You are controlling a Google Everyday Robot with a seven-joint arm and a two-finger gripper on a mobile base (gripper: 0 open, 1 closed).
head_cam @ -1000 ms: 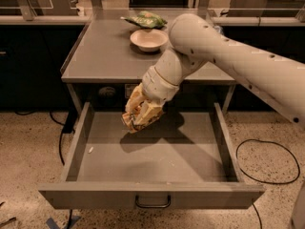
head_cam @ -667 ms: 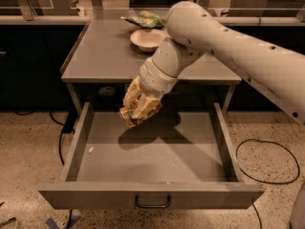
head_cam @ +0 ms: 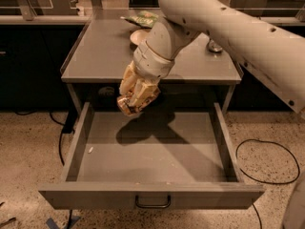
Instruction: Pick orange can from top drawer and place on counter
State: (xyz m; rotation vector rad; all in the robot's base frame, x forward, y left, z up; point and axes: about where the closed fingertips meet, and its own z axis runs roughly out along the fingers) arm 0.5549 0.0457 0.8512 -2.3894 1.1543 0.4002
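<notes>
My gripper [head_cam: 135,97] hangs from the big white arm, above the back left part of the open top drawer [head_cam: 152,195] and just in front of the counter's front edge. It is shut on the orange can [head_cam: 127,106], whose copper end pokes out below the fingers [head_cam: 143,90]. The can is held in the air, clear of the drawer floor, and its shadow falls on the floor below. The counter [head_cam: 102,56] is the flat grey top right behind and above the drawer.
A white bowl [head_cam: 138,36] and a green packet [head_cam: 143,19] sit at the back of the counter, partly behind my arm. A silver and blue can is on its right side. A white scrap [head_cam: 90,150] lies in the drawer. Cables [head_cam: 267,161] run over the floor.
My gripper has risen a little and shifted left with the orange can, from just over the drawer's back towards the counter's front edge.
</notes>
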